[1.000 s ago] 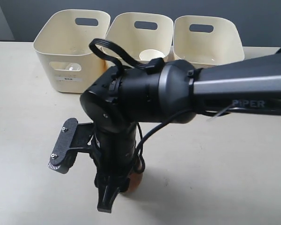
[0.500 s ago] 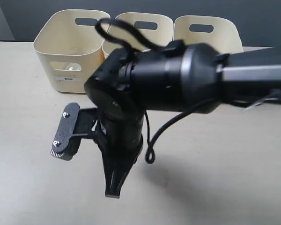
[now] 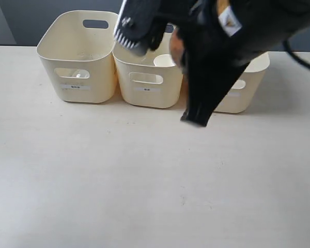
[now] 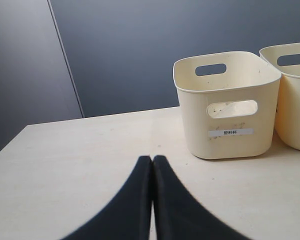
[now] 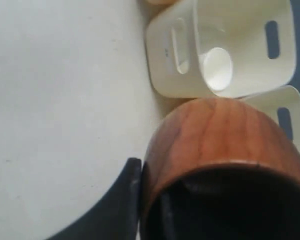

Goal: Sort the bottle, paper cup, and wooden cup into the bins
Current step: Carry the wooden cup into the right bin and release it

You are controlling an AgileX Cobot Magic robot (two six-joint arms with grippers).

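One pale table (image 3: 144, 181) carries it all. Three cream bins (image 3: 243, 101) sit side by side along its far edge. The right arm (image 3: 232, 46) is a big black blur over the middle and right ones, and the sticker on it is unreadable. The right gripper (image 5: 136, 172) is clamped on the wooden cup (image 5: 225, 145), one finger against its outer wall, with the cup up in the air above the bins. The left gripper (image 4: 152, 159) is pressed fully together and empty, held back from the bins. The paper cup (image 3: 165, 60) stands in the middle bin (image 3: 144, 98). Each bin has a small white label (image 4: 230, 132), print too tiny to read.
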